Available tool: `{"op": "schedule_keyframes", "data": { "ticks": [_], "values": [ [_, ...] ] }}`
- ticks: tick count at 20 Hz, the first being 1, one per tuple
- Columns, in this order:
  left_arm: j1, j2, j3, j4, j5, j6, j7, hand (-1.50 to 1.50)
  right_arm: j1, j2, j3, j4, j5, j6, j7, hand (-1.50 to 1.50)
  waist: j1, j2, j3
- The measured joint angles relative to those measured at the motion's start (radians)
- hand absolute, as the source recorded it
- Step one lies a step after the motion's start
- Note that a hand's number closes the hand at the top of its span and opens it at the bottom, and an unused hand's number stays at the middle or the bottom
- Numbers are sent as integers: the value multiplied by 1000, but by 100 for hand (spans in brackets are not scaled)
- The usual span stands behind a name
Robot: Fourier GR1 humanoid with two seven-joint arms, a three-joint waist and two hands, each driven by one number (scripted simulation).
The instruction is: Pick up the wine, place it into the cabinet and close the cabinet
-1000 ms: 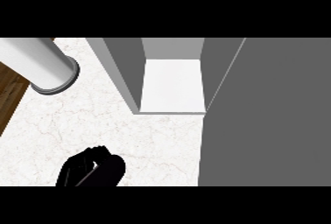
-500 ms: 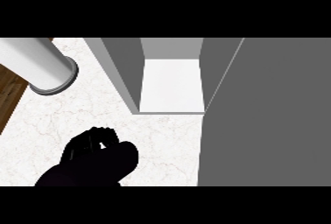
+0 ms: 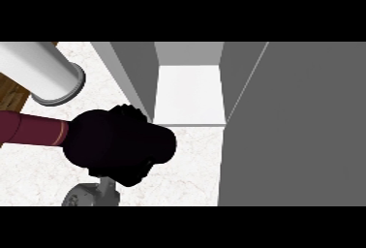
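Observation:
My left hand (image 3: 118,145) shows large at the left of the head view, its fingers curled round the wine bottle (image 3: 32,130). The bottle's dark red neck sticks out sideways to the left of the hand; the rest of it is hidden by the fingers. A bit of grey wrist (image 3: 91,193) shows below the hand. The open cabinet (image 3: 190,94) lies just to the right of and beyond the hand, its white floor bare. Its door (image 3: 293,126) stands open as a wide grey panel on the right. My right hand does not show.
A thick white cylinder (image 3: 43,72) lies at the upper left, partly over the counter's wooden edge (image 3: 10,99). White marble counter (image 3: 190,169) shows between the hand and the door.
The hand has risen from the lower edge up towards the cabinet and looks much larger. The wine bottle, only partly seen before, now shows in its grasp.

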Motion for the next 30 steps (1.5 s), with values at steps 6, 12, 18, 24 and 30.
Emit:
{"op": "schedule_keyframes", "data": {
  "ticks": [6, 12, 18, 24, 30],
  "values": [
    [-129, 0, -50, 108, -44, 116, -17, 150, -24, -1, -6, 16, 9, -4, -1, -150, -1, 0, 0],
    [-244, 0, -104, 255, -71, 199, -40, 150, -10, 4, -2, 13, 14, -6, -17, -150, -3, 1, 0],
    [-321, 0, -163, 399, 7, 277, -120, 150, -46, -3, -11, 33, 5, -9, 0, -150, -4, 1, 0],
    [-346, 0, -192, 528, 87, 300, -219, 150, -41, -3, -11, 33, 9, -2, -9, -150, -5, 1, 0],
    [-387, 0, -222, 664, 182, 306, -296, 150, -34, -4, -20, 34, -9, 5, -7, -150, -7, 2, 0]
  ]
}}
